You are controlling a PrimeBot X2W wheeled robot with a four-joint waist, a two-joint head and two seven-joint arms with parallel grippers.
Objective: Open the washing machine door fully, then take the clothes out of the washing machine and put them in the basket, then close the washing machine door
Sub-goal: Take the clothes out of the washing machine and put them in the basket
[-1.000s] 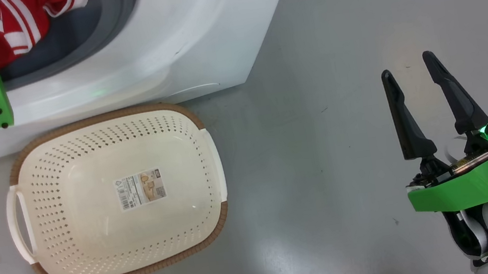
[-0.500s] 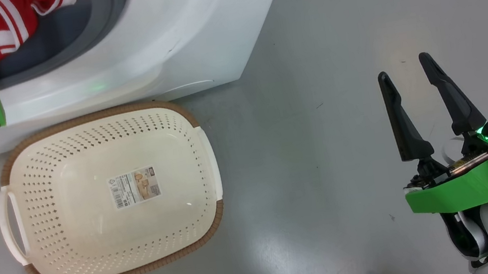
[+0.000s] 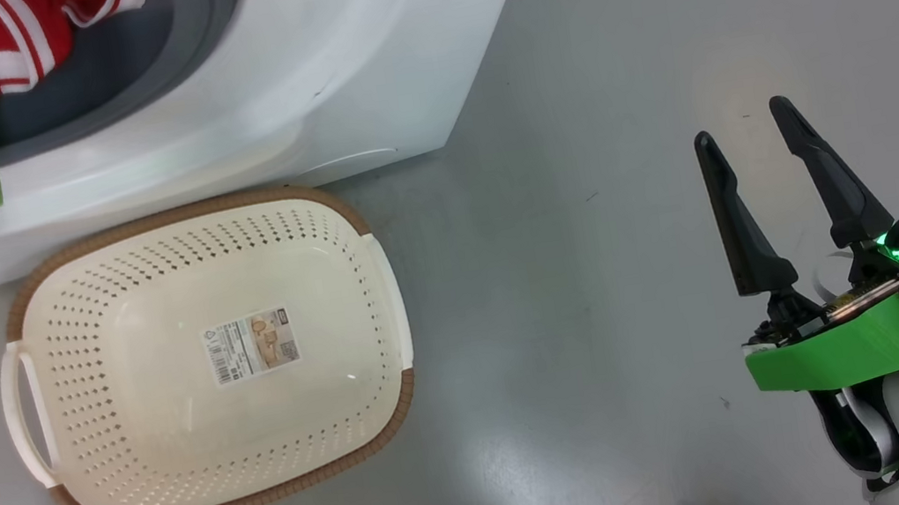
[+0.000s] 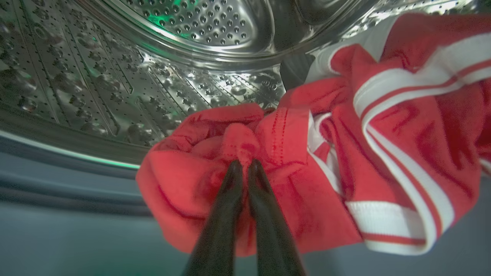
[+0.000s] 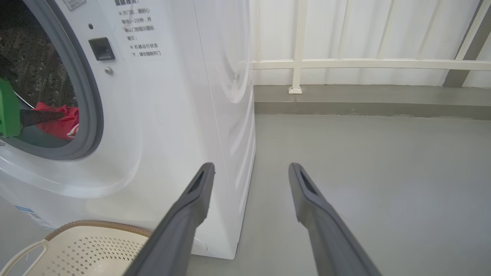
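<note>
Red clothes with white stripes are lying in the mouth of the washing machine, the left gripper pinching a fold of them. The right gripper is hovering, fingers spread, over the floor (well apart from the cream basket sitting before the machine).

Looking like a bare laundry test bay, not a home.
A white washing machine is standing straight on a smooth grey floor, at 11 o'clock in the head view, with a cream basket sitting before it at 9. At 1 o'clock in the right wrist view, a white panelled wall is running behind, carrying a white rail above grey skirting.
</note>
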